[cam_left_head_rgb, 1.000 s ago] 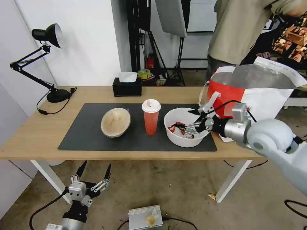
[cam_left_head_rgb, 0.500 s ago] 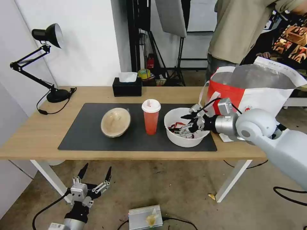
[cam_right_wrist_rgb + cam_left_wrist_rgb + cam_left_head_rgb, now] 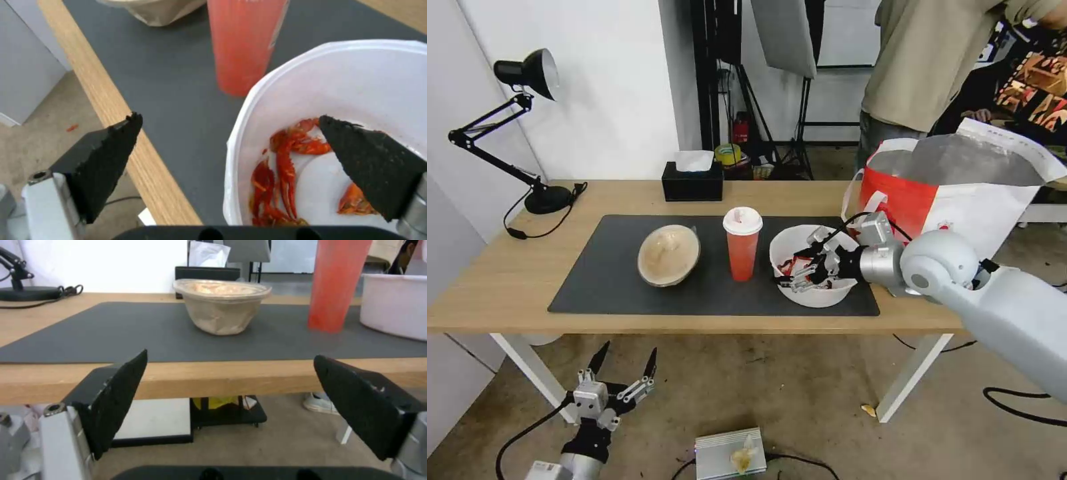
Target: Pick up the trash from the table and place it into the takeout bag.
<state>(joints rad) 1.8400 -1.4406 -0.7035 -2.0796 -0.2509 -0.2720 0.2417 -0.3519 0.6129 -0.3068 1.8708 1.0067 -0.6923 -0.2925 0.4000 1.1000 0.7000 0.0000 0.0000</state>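
The right arm is stretched in from the right of the head frame, wrist roughly level, and the right gripper (image 3: 798,269) is placed at the white bowl (image 3: 810,293) at centre-right, fingers spread wide: in the wrist view 1 black serrated pad (image 3: 106,160) is seen outside the rim and 1 over the inside, nothing clamped. The bowl is wide, smooth plastic, with red shell scraps (image 3: 285,173) at its bottom. The left gripper (image 3: 620,383) is parked low at lower left, below the table (image 3: 507,280) edge, its 2 pointed fingers parted and empty. 3 trash items are counted on the dark grey mat (image 3: 607,293): the white bowl, 1 tall red cup (image 3: 742,253) with a white lid at centre, and 1 crumpled beige bowl (image 3: 668,255) with a clear lid left of centre. 1 takeout bag (image 3: 960,200), boxy, white with a red panel and silvery lining, is stood open on the table at upper right, just beside the white bowl.
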